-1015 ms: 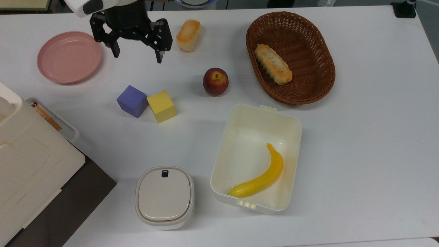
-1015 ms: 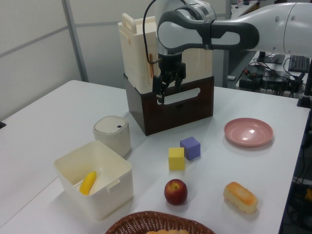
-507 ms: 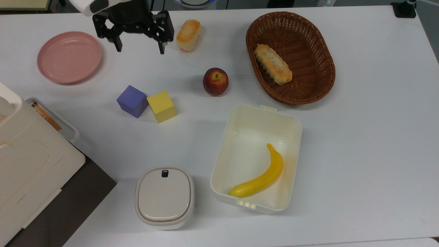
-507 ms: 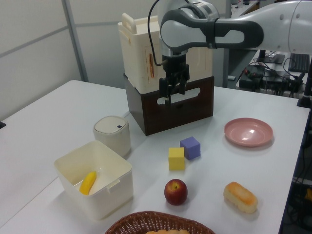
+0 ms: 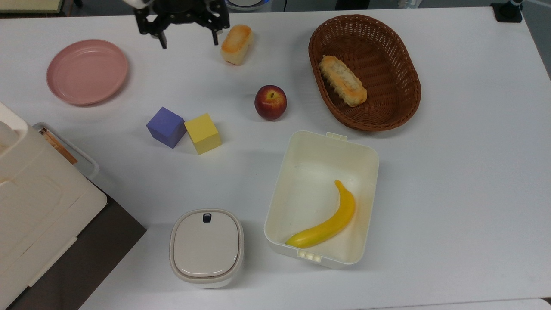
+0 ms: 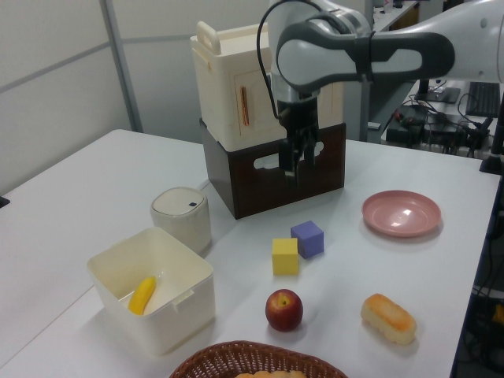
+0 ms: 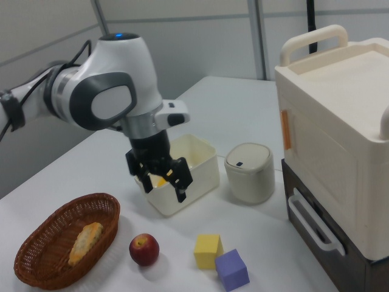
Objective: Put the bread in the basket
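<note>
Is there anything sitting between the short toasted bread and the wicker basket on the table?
Nothing visible does. In the top view, bare white table lies between the bread and the basket. The apple sits off that line, nearer the camera. A longer ridged bread already lies inside the basket.

A white table [image 5: 452,193] stood before pale panelled walls [image 6: 55,87]; at two o'clock in the left view, cluttered desks [image 6: 441,118].

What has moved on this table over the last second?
The gripper, open and empty, slid toward the top view's right and upper edge, closer to the bread. It grasped nothing. The bread, basket, apple and blocks stayed put.
</note>
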